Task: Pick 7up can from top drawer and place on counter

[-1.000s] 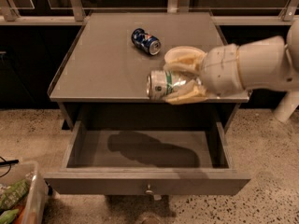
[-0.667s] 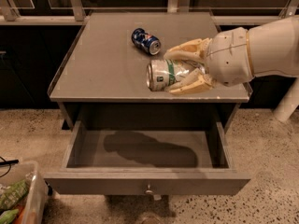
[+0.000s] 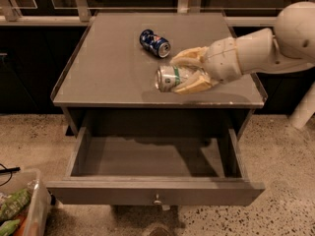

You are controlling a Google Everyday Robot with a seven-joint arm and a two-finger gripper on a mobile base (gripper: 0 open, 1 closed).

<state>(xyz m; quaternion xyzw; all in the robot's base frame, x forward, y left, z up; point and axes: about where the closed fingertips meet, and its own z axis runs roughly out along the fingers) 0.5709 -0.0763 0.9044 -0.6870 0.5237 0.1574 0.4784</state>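
Observation:
The 7up can (image 3: 170, 77) lies on its side, silver with green markings, its shiny end facing left, over the front right part of the counter (image 3: 108, 68). My gripper (image 3: 189, 73) reaches in from the right and is shut on the can, one cream finger above it and one below. The can does not touch the counter but is held above it. The top drawer (image 3: 152, 193) is pulled fully open below, its inside showing only a shadow, with a small metal knob (image 3: 157, 199) on its front panel.
A blue soda can (image 3: 154, 43) lies on its side on the counter, just behind and left of the 7up can. A clear bin (image 3: 22, 208) with green packets stands on the speckled floor at lower left. A white post (image 3: 302, 107) stands at right.
My gripper has carried the 7up can a little farther back over the counter, and my arm has drawn back toward the right. The drawer and blue can have not moved.

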